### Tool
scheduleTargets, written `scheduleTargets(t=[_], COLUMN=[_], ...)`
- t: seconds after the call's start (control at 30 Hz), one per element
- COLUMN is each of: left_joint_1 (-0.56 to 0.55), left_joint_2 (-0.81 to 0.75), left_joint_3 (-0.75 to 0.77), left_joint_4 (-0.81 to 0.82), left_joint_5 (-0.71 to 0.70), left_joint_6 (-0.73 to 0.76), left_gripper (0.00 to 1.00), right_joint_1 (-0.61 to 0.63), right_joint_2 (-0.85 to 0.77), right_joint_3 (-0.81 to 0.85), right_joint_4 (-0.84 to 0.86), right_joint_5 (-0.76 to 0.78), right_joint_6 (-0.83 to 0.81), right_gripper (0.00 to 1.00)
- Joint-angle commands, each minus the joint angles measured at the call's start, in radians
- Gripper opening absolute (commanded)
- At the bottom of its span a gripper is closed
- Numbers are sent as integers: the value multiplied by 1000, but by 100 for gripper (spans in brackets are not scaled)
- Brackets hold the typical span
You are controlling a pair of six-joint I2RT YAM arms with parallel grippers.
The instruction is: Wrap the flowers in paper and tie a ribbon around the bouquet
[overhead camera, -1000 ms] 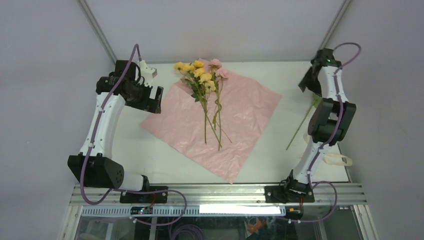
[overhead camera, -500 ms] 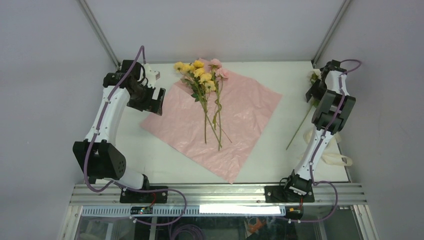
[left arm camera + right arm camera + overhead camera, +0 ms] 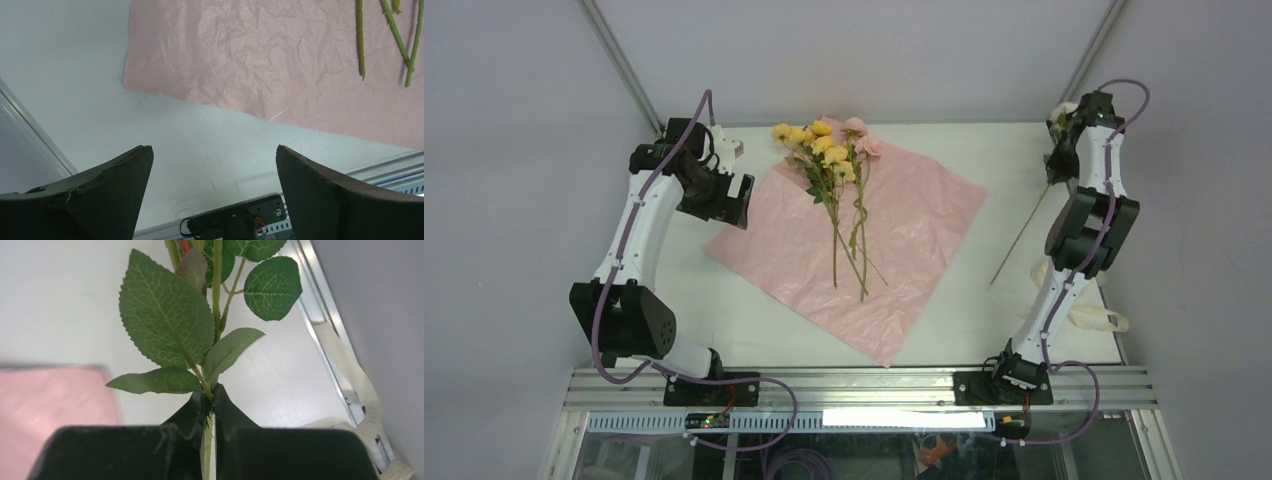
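Flowers (image 3: 834,190), yellow and pink, lie on a pale pink sheet of paper (image 3: 904,230) spread cornerwise across the middle of the white worktop (image 3: 724,310), blooms toward the far edge and stems toward the arms, as seen from the overhead camera. The left tool (image 3: 736,205) hangs by the sheet's left corner. At the far right corner, the right tool (image 3: 1056,165) holds a lone stem (image 3: 1019,235) that slants down toward the worktop, well apart from the paper. A cream ribbon (image 3: 1089,320) lies looped at the right edge, beside the right arm.

From the left wrist, the left tool (image 3: 212,152) stands wide open and holds nothing, its dark fingers (image 3: 115,185) above bare worktop (image 3: 75,75) just beside the crinkled edge of the paper (image 3: 250,60). Green stem ends (image 3: 395,35) rest on the sheet at the upper right.

From the right wrist, the right tool (image 3: 210,400) is closed tight on the lone stem (image 3: 216,300), with serrated green leaves (image 3: 165,325) fanning above the fingers. The ribbon (image 3: 350,375) lies along the worktop's metal edge rail, and a blurred corner of the paper (image 3: 55,400) shows at the left.
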State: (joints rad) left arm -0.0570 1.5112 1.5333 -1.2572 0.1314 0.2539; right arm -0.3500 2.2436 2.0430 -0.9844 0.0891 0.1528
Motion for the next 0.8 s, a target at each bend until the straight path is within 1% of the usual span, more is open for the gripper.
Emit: scheduleTargets(t=[0.0, 0.1, 0.2, 0.3, 0.37, 0.4, 0.47, 0.53, 0.6, 0.63, 0.67, 0.7, 0.77], left_joint_1=[8, 7, 7, 8, 8, 8, 8, 8, 7, 8, 8, 8, 7], left_joint_2=[-43, -61, -79, -90, -94, -95, -100, -108, -115, -120, -122, -124, -126], left_joint_3=[26, 14, 1, -7, -9, -9, -9, -10, -14, -18, -21, -24, -28], left_joint_4=[15, 22, 28, 29, 32, 33, 33, 33, 34, 35, 35, 37, 38], left_joint_5=[14, 22, 29, 39, 46, 47, 50, 53, 56, 59, 59, 60, 62], left_joint_6=[19, 19, 18, 13, 10, 9, 6, 5, 5, 5, 7, 7, 7], left_gripper=[99, 99, 99, 99, 99, 99, 99, 99, 99, 99, 99, 99, 99], right_joint_1=[135, 281, 500, 674, 751, 779, 818, 842, 850, 849, 849, 848, 845], right_joint_2=[-376, -452, -453, -390, -310, -258, -119, 48, 185, 238, 255, 261, 260], right_joint_3=[116, 164, 154, 128, 123, 143, 258, 474, 607, 629, 624, 599, 539], right_joint_4=[56, -2, 3, 132, 249, 289, 291, 223, 195, 214, 251, 294, 369], right_joint_5=[-220, -365, -430, -393, -357, -359, -364, -367, -391, -436, -476, -486, -448], right_joint_6=[-136, -183, -169, -34, 86, 131, 157, 146, 135, 123, 104, 103, 123], right_gripper=[0, 0, 0, 0, 0, 0, 0, 0, 0, 0, 0, 0, 0])
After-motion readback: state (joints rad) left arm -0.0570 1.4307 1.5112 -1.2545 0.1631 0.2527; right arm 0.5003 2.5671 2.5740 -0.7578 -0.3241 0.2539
